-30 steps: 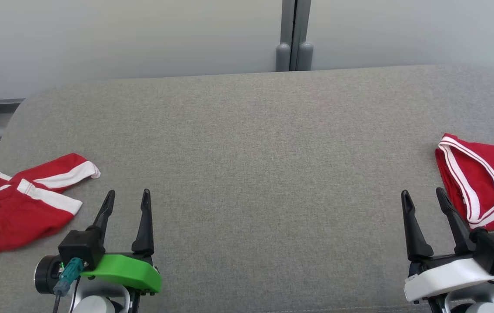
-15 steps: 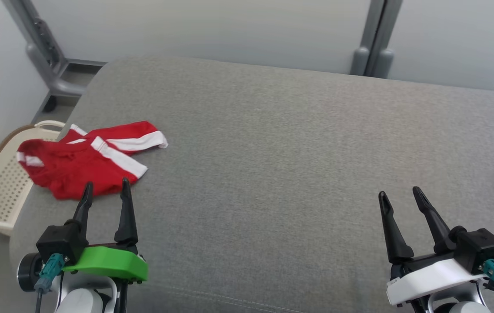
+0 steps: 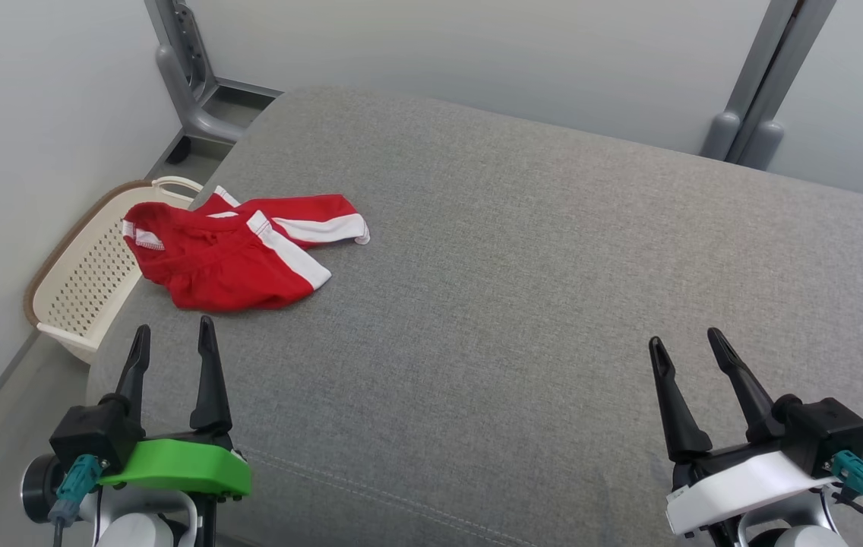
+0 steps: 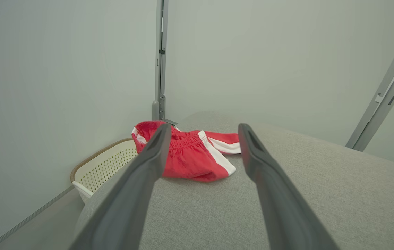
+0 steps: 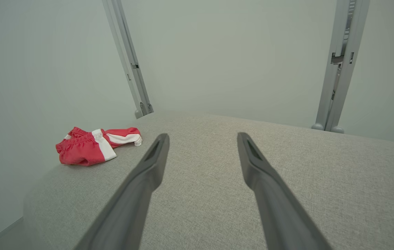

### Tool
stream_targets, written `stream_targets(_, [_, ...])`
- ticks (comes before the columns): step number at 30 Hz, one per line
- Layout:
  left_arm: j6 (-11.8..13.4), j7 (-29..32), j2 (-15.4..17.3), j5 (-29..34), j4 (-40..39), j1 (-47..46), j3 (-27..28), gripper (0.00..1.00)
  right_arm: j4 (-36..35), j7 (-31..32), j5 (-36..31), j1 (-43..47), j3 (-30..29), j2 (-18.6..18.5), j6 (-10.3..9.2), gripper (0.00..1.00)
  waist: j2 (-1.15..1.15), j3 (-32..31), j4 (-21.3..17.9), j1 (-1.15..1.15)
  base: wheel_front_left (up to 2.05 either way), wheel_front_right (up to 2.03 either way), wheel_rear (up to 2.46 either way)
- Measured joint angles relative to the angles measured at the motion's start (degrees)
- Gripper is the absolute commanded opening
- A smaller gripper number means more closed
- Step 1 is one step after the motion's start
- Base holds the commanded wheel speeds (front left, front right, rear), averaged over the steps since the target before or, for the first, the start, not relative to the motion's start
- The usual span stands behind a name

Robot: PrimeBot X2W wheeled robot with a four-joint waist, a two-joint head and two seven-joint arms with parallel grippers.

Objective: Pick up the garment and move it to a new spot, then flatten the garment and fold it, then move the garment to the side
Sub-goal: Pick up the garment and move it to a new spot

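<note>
The garment [image 3: 230, 254] is a pair of red shorts with white side stripes, crumpled at the left edge of the grey padded surface [image 3: 515, 304]. It also appears ahead in the left wrist view as the garment [image 4: 190, 159] and far left in the right wrist view as the garment [image 5: 91, 147]. My left gripper [image 3: 173, 338] hovers open just short of it, nothing between its fingers. My right gripper [image 3: 686, 342] stands open and empty near the front right, far from the cloth.
A cream perforated laundry basket [image 3: 86, 277] sits on the floor against the surface's left edge, beside the shorts, seen too as the basket [image 4: 103, 166]. Grey metal posts [image 3: 754, 91] and pale walls close the back and left sides.
The head camera has swung left: the shorts and basket slid toward the middle, and a red garment at the right edge left the picture. Both grippers stay open.
</note>
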Motion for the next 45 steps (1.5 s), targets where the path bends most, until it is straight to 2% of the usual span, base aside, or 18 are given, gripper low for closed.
stream_targets(9, [0.2,0.1,1.3,0.1,-3.1,-2.2,1.0,1.00,0.0,-0.1,0.4,0.1,-0.5,0.0,0.00,1.00,0.00,-0.2,-1.3,0.00,0.00,0.00,0.00])
stream_targets(15, [-1.2,4.2,6.5,1.0,-7.6,-14.9,3.0,1.00,-0.9,0.5,0.2,-0.3,-0.3,0.0,0.00,1.00,0.00,1.0,-2.2,0.00,0.00,0.00,0.00])
stream_targets(17, [-3.2,8.6,8.6,0.3,-5.5,-22.5,3.2,1.00,-1.6,0.9,-0.4,-1.2,0.0,0.0,0.00,1.00,0.00,2.0,-3.2,0.00,0.00,0.00,0.00])
stream_targets(20, [-5.4,14.0,9.6,-1.9,0.6,-30.0,3.1,1.00,-2.4,1.3,-1.0,-2.0,0.1,0.0,0.00,1.00,0.00,3.4,-4.4,0.00,0.00,0.00,0.00])
stream_targets(24, [-7.9,21.0,10.1,-5.0,13.8,-37.9,2.9,1.00,-3.1,1.7,-1.6,-3.7,0.3,0.0,0.00,1.00,0.00,6.0,-6.2,0.00,0.00,0.00,0.00])
stream_targets(32, [-12.5,29.7,10.4,-9.3,37.7,-46.1,2.0,1.00,-3.7,1.7,-2.0,-6.5,0.3,-0.7,0.00,1.00,0.00,12.1,-10.5,0.01,0.00,0.00,0.00])
stream_targets(38, [-14.4,34.0,10.3,-12.4,48.1,-48.7,1.6,1.00,-4.9,1.9,-2.2,-8.3,0.0,-1.9,0.00,1.00,0.00,17.1,-13.0,0.01,0.00,0.00,0.00])
stream_targets(45, [-14.9,36.6,10.3,-14.7,54.6,-49.9,0.9,1.00,-6.4,2.9,-2.5,-9.6,-0.6,-3.2,0.00,1.00,0.00,22.5,-14.6,0.01,0.00,0.00,0.00])
